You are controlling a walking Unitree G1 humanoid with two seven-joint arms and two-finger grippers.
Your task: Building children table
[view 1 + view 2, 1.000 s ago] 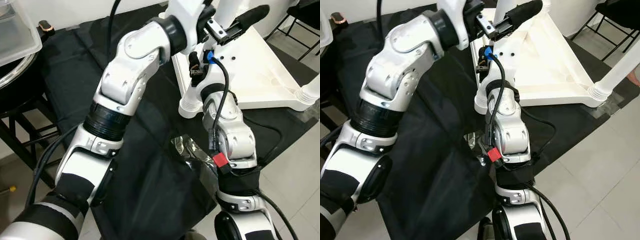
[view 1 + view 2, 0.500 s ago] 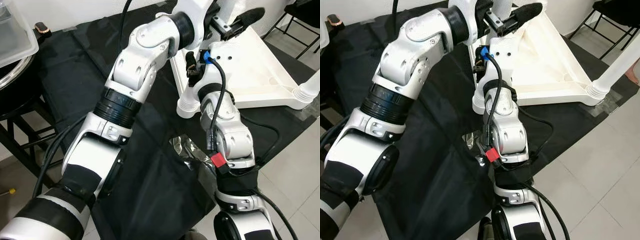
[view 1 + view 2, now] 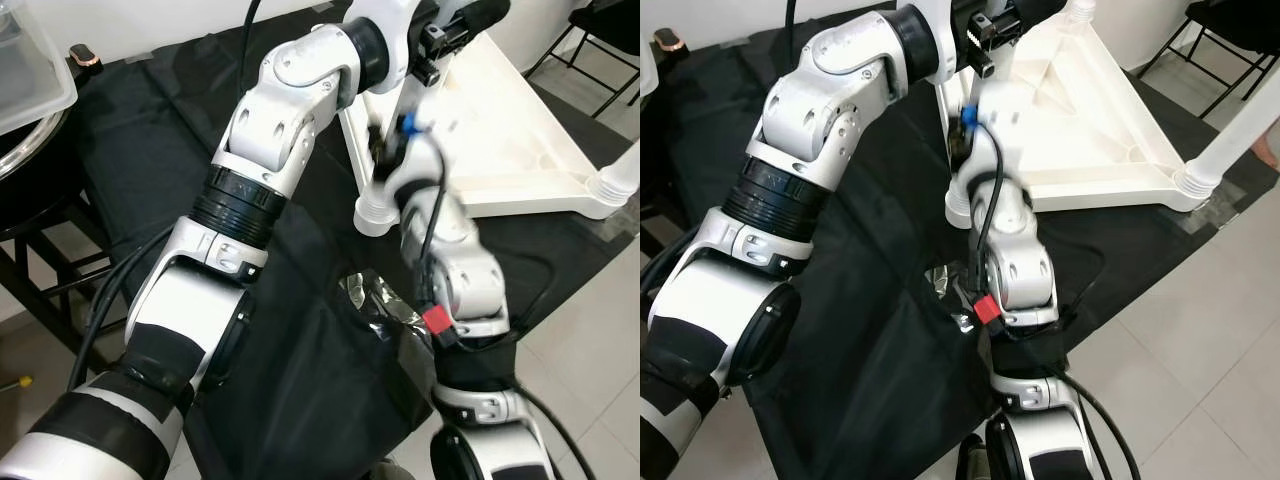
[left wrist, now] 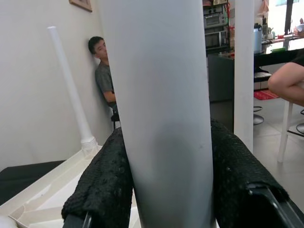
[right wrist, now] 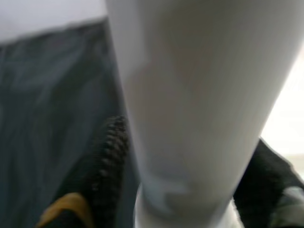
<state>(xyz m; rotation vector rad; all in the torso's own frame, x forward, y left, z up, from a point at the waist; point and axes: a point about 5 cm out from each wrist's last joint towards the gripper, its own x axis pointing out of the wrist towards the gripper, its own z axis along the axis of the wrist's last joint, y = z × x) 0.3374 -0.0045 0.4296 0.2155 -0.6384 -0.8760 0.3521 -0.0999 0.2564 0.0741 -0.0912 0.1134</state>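
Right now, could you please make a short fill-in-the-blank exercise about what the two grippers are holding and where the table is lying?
1. Both grippers are closed around the same white table ____.
2. The left gripper grips it higher up, while the right gripper grips it near its ____.
3. The upside-down white tabletop lies on a ____ cloth.
4. In the left wrist view, a person sits against the ____.

Missing words: leg; base; black; wall

Bright even light, right wrist view blurred
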